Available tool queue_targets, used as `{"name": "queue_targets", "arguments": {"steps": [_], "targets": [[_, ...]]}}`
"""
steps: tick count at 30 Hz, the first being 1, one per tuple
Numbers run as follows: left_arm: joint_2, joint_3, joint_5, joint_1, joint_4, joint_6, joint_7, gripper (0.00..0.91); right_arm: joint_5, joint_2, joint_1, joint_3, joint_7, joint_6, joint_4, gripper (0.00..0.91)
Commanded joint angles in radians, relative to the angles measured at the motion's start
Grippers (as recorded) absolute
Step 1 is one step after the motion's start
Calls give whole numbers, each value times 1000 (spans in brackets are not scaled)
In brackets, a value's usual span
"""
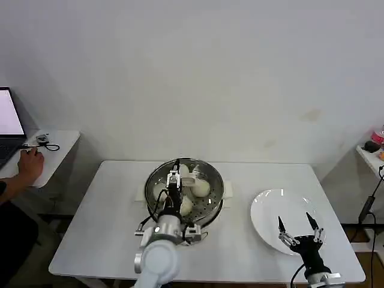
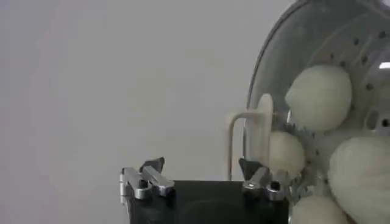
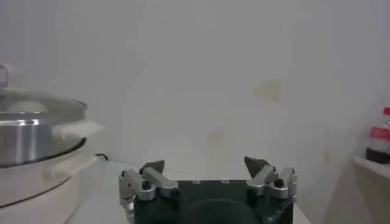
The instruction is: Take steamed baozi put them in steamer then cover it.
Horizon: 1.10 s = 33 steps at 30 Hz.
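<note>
The steamer (image 1: 214,177) stands mid-table on a cream base, shiny steel (image 3: 24,131) with a perforated tray. A glass lid (image 2: 268,55) with a cream handle (image 2: 256,131) rests on it. Through the glass show several off-white baozi (image 1: 201,188) (image 2: 320,97). My left gripper (image 1: 174,180) (image 2: 201,165) hangs open over the lid, one fingertip (image 2: 250,167) close beside the handle, holding nothing. My right gripper (image 1: 298,230) (image 3: 205,165) is open and empty above the white plate (image 1: 270,207).
The plate on the right of the white table (image 1: 102,228) is bare. A side table at far left holds a laptop (image 1: 7,129), a cable and a person's hand (image 1: 30,162). A shelf (image 1: 372,153) with red items stands at far right.
</note>
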Motion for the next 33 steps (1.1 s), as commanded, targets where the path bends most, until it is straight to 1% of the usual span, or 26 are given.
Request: {"name": "queue_targets", "arguments": {"steps": [1, 3, 4, 5, 6, 7, 8, 9, 10, 11, 12, 13, 15, 16, 18, 26, 28, 29, 30, 33], "targets": [[88, -36, -156, 198, -273, -50, -87, 907, 1, -3, -2, 0, 2, 2, -5, 907], [116, -83, -314, 268, -323, -84, -181, 907, 5, -9, -4, -1, 2, 3, -6, 907], [146, -124, -585, 326, -339, -128, -256, 907, 7, -14, -6, -3, 4, 3, -8, 907], [168, -170, -768, 371, -331, -190, -387, 907, 9, -23, -7, -6, 6, 4, -9, 907], [171, -200, -885, 399, -321, -233, -459, 907, 14, -29, -9, -7, 6, 3, -9, 907], [166, -277, -1073, 434, -286, -314, -546, 907, 25, -45, -14, -9, 9, 2, -7, 907], [162, -347, -1266, 460, -253, -399, -593, 907, 36, -59, -21, -10, 9, 5, -6, 907], [163, -383, -1384, 473, -210, -460, -593, 907, 39, -68, -24, -17, 10, 7, -6, 907], [167, -459, -1581, 502, -181, -627, -604, 907, 37, -71, -19, -30, 13, 3, -5, 907], [163, -507, -1679, 516, -129, -638, -610, 907, 32, -71, -23, -45, 15, -1, 3, 907], [151, -534, -1741, 536, -115, -663, -602, 907, 32, -74, -27, -59, 17, -2, 6, 907], [147, -560, -1749, 563, -110, -648, -596, 907, 25, -74, -31, -71, 17, -2, 4, 907], [147, -566, -1803, 620, -120, -646, -598, 907, 12, -78, -37, -90, 19, -1, 3, 907], [138, -570, -1811, 646, -129, -619, -591, 907, 11, -79, -39, -96, 19, -1, 4, 907], [128, -572, -1805, 701, -136, -617, -601, 907, 7, -89, -51, -114, 20, -5, 14, 907], [108, -593, -1765, 801, -131, -685, -598, 907, 18, -115, -109, -130, 27, -28, 45, 907], [102, -591, -1758, 814, -127, -705, -598, 907, 31, -120, -128, -136, 38, -58, 56, 907], [100, -587, -1758, 819, -120, -720, -603, 907, 52, -122, -145, -146, 49, -102, 72, 907], [97, -585, -1753, 820, -113, -726, -606, 907, 77, -122, -152, -152, 52, -120, 82, 907], [90, -579, -1737, 822, -105, -737, -608, 907, 69, -119, -161, -156, 56, -115, 89, 907]]}}
